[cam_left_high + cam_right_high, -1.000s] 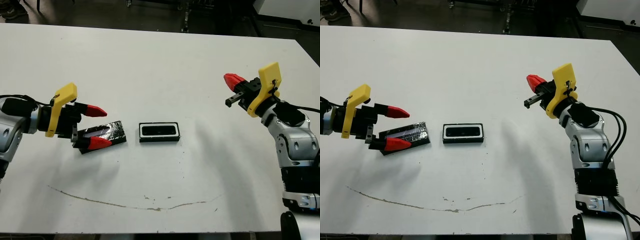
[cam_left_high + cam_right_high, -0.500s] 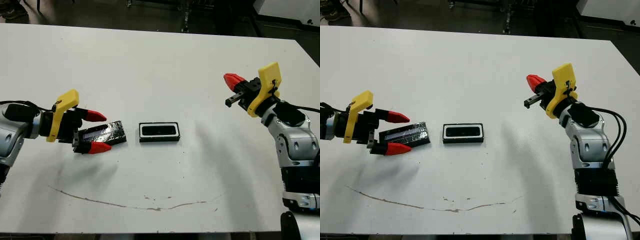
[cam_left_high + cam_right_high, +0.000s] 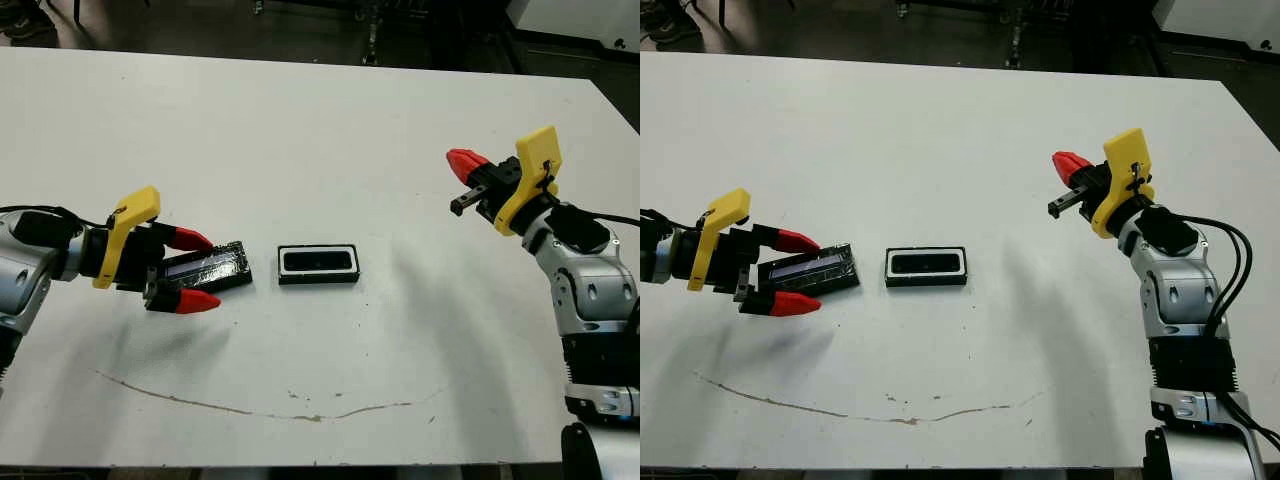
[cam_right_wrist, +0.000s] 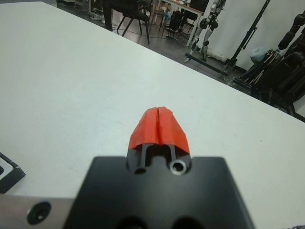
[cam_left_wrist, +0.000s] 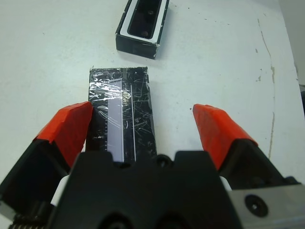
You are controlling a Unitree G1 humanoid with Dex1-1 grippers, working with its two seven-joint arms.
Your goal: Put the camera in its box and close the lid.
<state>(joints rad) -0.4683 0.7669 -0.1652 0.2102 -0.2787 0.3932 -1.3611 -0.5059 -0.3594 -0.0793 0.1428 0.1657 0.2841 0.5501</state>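
Left pincer point(image 3: 187, 270) spread wide around near end of lid point(image 3: 208, 267) – lid lies flat on counter point(image 3: 320, 120), likely about to be pinched. One red finger point(image 5: 71, 126) touches lid's edge, other stays apart. Box point(image 3: 318, 264) sits open just beside lid, dark inside – camera seems tucked in, cannot be told for sure. Right pincer point(image 3: 466, 164) pressed together, nothing held, parked well apart so way stays free. Thin brown line marked on counter nearer robot. Nothing blocks path from lid to box.
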